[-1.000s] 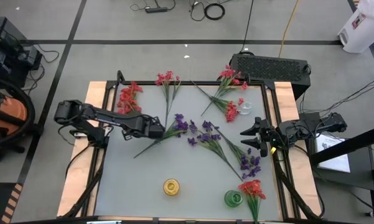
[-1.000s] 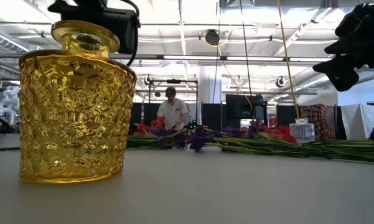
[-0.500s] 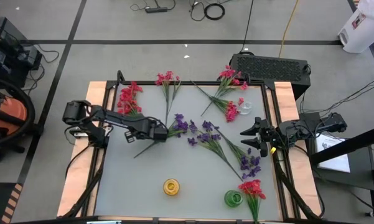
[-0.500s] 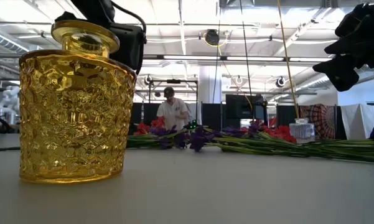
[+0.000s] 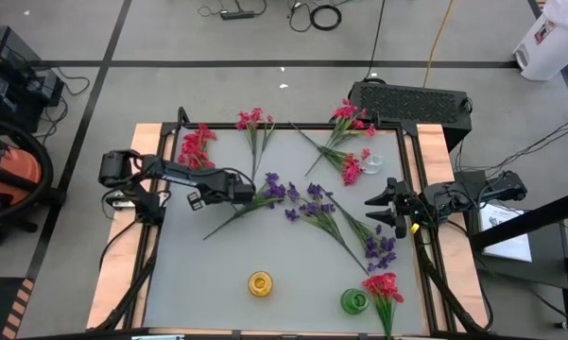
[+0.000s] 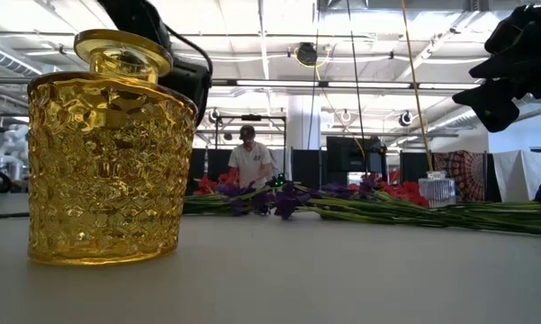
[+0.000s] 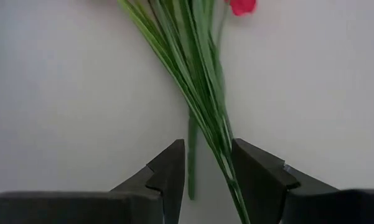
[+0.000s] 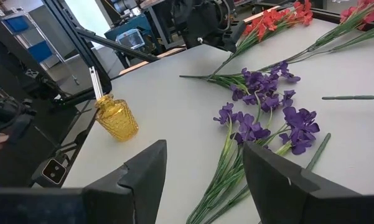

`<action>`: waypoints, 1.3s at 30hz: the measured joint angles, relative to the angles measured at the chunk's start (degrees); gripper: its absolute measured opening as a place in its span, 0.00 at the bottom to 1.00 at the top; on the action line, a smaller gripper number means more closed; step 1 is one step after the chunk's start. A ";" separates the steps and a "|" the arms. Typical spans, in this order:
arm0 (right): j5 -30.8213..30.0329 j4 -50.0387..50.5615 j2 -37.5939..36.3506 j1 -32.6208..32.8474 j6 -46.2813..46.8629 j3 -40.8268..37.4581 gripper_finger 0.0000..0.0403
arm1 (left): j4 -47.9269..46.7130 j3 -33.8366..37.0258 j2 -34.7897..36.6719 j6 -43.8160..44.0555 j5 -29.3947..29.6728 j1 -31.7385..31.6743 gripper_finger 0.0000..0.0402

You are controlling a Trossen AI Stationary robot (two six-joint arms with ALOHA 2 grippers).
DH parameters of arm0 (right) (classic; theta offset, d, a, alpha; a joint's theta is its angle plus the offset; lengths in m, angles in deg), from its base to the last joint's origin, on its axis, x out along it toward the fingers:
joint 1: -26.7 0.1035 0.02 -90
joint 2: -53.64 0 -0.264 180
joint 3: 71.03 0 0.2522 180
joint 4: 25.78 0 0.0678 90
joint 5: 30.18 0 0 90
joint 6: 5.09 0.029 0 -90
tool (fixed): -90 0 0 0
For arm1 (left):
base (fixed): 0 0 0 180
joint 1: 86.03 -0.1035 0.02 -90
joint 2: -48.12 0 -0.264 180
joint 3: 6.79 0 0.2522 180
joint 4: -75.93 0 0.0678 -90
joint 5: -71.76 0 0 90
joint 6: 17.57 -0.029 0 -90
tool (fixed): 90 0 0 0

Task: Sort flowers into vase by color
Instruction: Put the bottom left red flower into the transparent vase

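left gripper [image 5: 246, 194] has crept a bit further in over the last second, arm folding at the elbow and dropping lower; it now sits far side of the yellow vase [image 5: 260, 283], well apart from it, at the near end of a bundle of green stems [image 7: 199, 81]

jaw gap unchanged over that second: fingers apart, stems running through the gap, one stem end just between the tips. Not clamped, nothing lifted. Bundle looks close to one finger, can't tell if it touches

which sprig: wrist view shows a red-pink blossom [image 7: 243, 5] at the far end of those stems, so likely the pink sprig [image 5: 254, 119] beyond the yellow vase, not the purple sprigs [image 5: 312, 200] just beside the gripper. Not certain from overhead, stems cross there

right gripper [image 5: 376, 206] hasn't moved, parked off to the right of the yellow vase at the table edge, fingers apart, empty

meaning: this reads as end of approach, pre-grasp. Next step is probably close on the stems and lift. Risk: pinching only part of the bundle, or catching a purple stem with it

progress: early. Most flowers lie flat on the table beyond the yellow vase, which looks empty; only a red sprig [image 5: 384, 286] is over at the green vase [image 5: 353, 301], just right of the yellow one
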 joint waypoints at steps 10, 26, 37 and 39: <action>0.00 -0.02 0.00 -0.01 -0.01 0.01 0.50 | 7.67 1.96 -0.02 -8.26 -0.32 -5.85 0.35; 0.00 0.00 0.00 0.00 0.00 0.01 0.50 | 10.75 1.98 -0.02 -10.50 -0.83 -7.72 0.35; 0.00 0.00 0.00 0.01 0.01 0.01 0.50 | 11.43 1.98 -0.02 -10.40 -0.28 -7.70 0.35; 0.00 -0.01 0.00 0.01 0.01 0.01 0.50 | 11.56 1.98 -0.02 -10.40 -0.33 -7.70 0.35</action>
